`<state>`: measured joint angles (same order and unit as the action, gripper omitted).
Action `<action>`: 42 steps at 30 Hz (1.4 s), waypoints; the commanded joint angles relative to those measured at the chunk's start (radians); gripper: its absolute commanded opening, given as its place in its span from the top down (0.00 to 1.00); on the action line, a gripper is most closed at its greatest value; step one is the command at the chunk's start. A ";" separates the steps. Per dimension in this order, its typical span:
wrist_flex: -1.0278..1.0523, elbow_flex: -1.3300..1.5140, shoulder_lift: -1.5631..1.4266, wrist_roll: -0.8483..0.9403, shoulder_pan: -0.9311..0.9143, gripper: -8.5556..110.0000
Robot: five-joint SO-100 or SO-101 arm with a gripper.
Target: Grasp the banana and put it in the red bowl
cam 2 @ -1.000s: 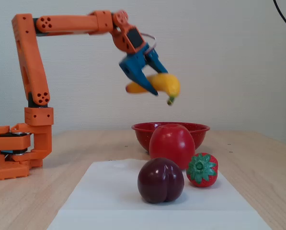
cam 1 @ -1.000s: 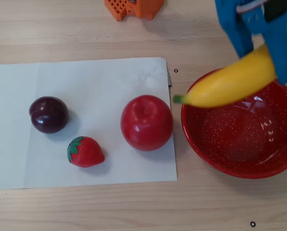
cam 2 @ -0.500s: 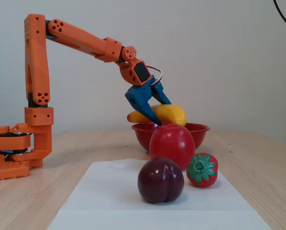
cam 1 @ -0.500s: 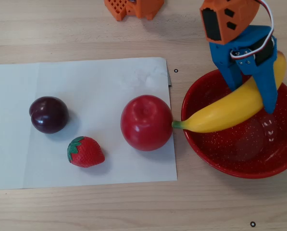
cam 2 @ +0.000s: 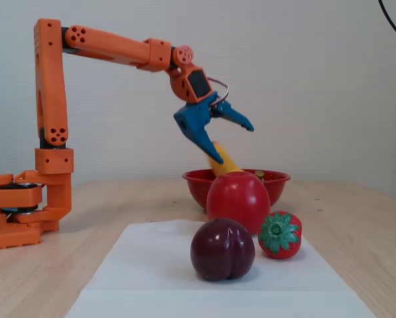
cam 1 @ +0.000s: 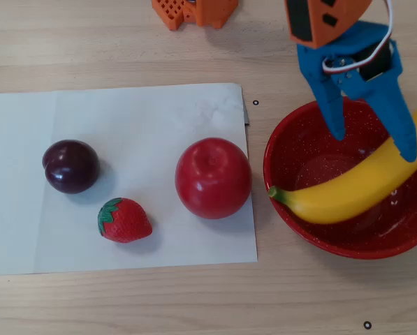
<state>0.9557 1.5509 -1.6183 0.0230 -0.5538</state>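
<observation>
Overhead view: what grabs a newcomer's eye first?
The banana lying across the red bowl at right, green stem over the near-left rim, with the blue gripper open just above it. Next, the red apple on the white paper beside the bowl, with a strawberry and a dark plum further left.

The banana (cam 1: 355, 192) lies across the red bowl (cam 1: 320, 241), green stem on its left rim; my jaws spread wide above.
</observation>
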 commanded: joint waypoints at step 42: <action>0.230 0.577 -1.124 -0.032 0.451 0.92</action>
<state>1.2517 2.1230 -2.6753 -0.0031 -0.1289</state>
